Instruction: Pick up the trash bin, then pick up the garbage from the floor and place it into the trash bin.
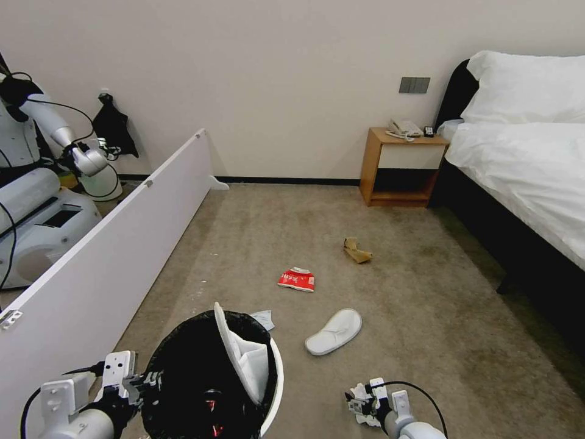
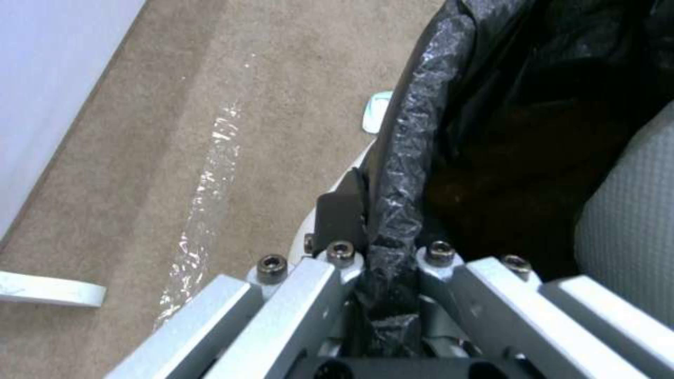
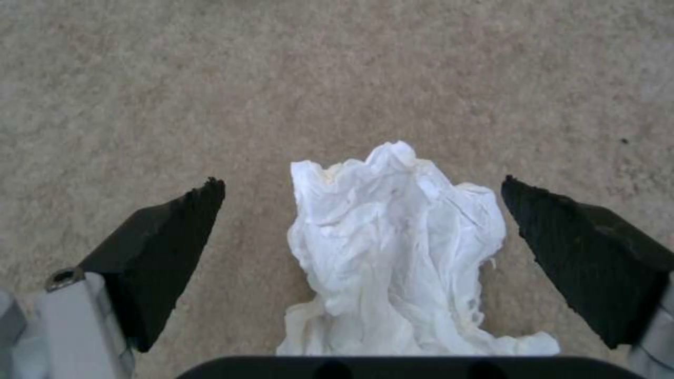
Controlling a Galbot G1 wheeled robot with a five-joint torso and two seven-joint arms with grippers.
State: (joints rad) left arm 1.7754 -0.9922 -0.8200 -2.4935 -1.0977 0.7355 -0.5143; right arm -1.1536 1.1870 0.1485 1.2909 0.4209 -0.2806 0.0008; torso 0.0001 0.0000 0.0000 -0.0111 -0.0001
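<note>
Right hand spread over tissue on carpet (stained); left hand clamps bin rim.

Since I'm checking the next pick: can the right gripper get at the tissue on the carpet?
Probably yes. The right gripper is open, its fingers either side of the crumpled tissue, with only bare floor around it.

Silver pincer links, black pads, dark screws.
</note>
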